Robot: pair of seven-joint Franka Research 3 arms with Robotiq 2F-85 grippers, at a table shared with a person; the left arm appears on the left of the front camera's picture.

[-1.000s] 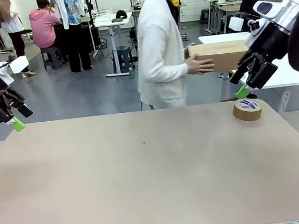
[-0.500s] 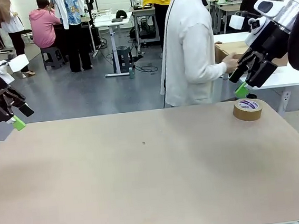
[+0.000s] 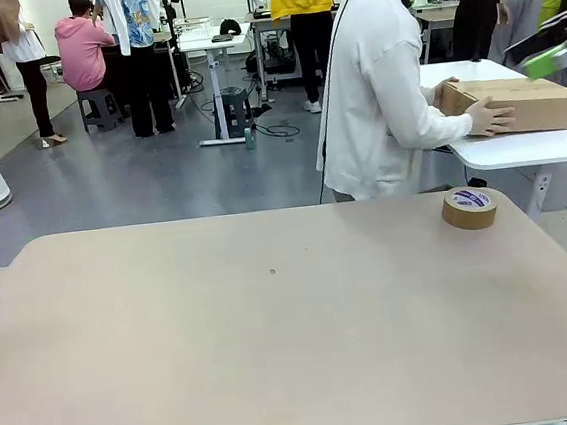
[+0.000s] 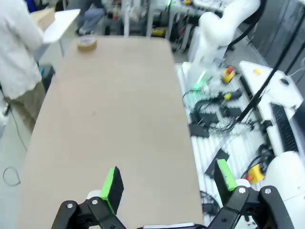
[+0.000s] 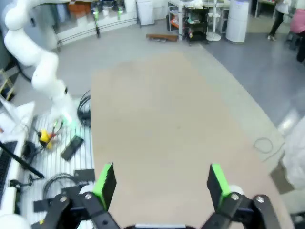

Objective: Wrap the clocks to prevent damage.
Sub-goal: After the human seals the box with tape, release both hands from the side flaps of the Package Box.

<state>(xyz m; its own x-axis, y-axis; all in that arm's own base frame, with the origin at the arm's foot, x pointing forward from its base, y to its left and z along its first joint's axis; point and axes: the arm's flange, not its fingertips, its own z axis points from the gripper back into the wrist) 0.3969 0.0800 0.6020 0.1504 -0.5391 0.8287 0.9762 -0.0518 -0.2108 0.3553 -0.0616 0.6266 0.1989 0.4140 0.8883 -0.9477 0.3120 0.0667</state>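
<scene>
The clocks are out of view. My left gripper (image 4: 168,183) hangs high above the beige table (image 4: 119,119), open, with nothing between its green pads. My right gripper (image 5: 161,185) is also high over the table (image 5: 167,119), open and empty. In the front view one of its green pads (image 3: 550,59) shows as a blur at the top right edge. A roll of brown tape (image 3: 469,208) lies near the table's far right corner, and the left wrist view has the tape roll (image 4: 86,43) at the far end.
A person in a white top (image 3: 378,93) stands at the far side, turned away, hands on a cardboard box (image 3: 514,105) resting on a white side table (image 3: 529,149). Cables and control gear (image 4: 224,105) lie beside the table on the robot's side.
Both arms have lifted up and away from the table's far corners. The person has turned right and set the cardboard box down on the side table.
</scene>
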